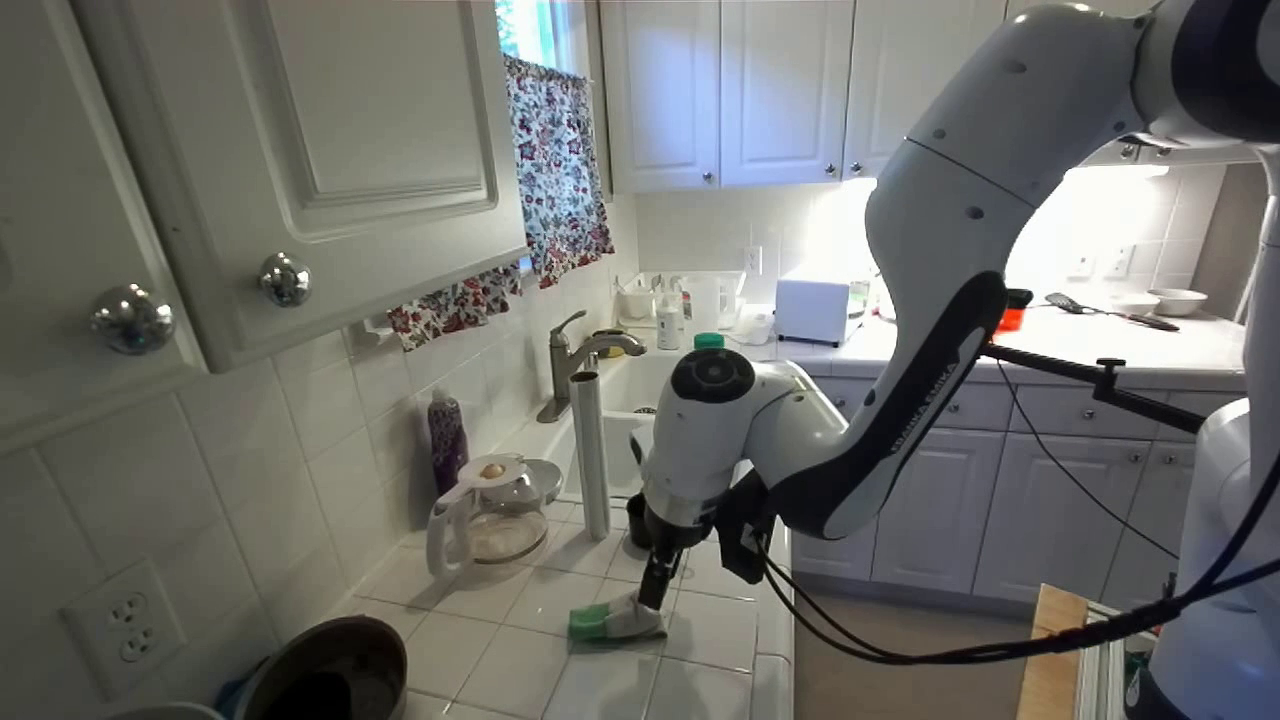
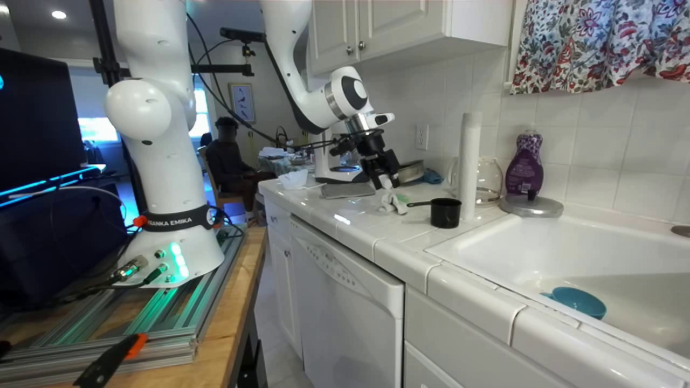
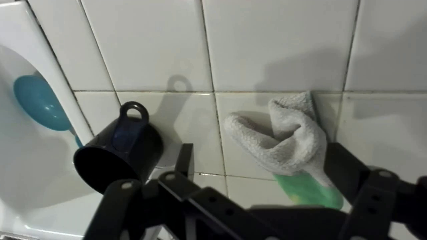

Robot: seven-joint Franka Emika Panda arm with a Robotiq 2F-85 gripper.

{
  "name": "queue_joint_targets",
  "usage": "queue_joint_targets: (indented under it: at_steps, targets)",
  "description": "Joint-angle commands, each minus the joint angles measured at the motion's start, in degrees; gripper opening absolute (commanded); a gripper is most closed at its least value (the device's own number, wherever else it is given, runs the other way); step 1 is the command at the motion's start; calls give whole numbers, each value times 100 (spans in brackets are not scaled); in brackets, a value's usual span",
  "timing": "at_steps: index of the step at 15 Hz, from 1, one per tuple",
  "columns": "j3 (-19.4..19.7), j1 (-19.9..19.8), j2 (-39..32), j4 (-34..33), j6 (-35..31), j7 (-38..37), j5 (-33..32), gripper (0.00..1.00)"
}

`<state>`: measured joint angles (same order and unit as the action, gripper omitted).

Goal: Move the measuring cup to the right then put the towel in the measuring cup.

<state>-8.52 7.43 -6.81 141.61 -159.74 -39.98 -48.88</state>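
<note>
At left in the wrist view, the measuring cup (image 3: 130,143) stood beside the sink (image 3: 50,66), any rightward move unverifiable; the gripper (image 3: 260,155) gaped wide, holding nothing; at right, the towel (image 3: 297,146) lay on the tabletop (image 3: 280,43), not yet inserted.

Grey-and-green towel (image 3: 293,148), black, perhaps bluish, measuring cup (image 3: 133,143).
</note>
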Motion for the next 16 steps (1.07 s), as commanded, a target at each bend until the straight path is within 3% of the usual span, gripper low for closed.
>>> queue_joint_targets:
  at_steps: [1,2,6,7,8,13,16]
  targets:
    - [55,-160,-338,2,-676,1522,464,100]
    - [67,-189,-484,-72,-789,1924,518,100]
    - [-591,-864,-1004,-290,-986,3558,879,100]
    - [-787,-1053,-1141,-347,-997,3959,974,92]
    - [-1016,-1257,-1270,-410,-968,4362,1070,74]
    - [-2518,-2593,-1701,-664,-246,6372,1524,36]
    - [-2934,-2978,-1520,-805,491,7040,2101,16]
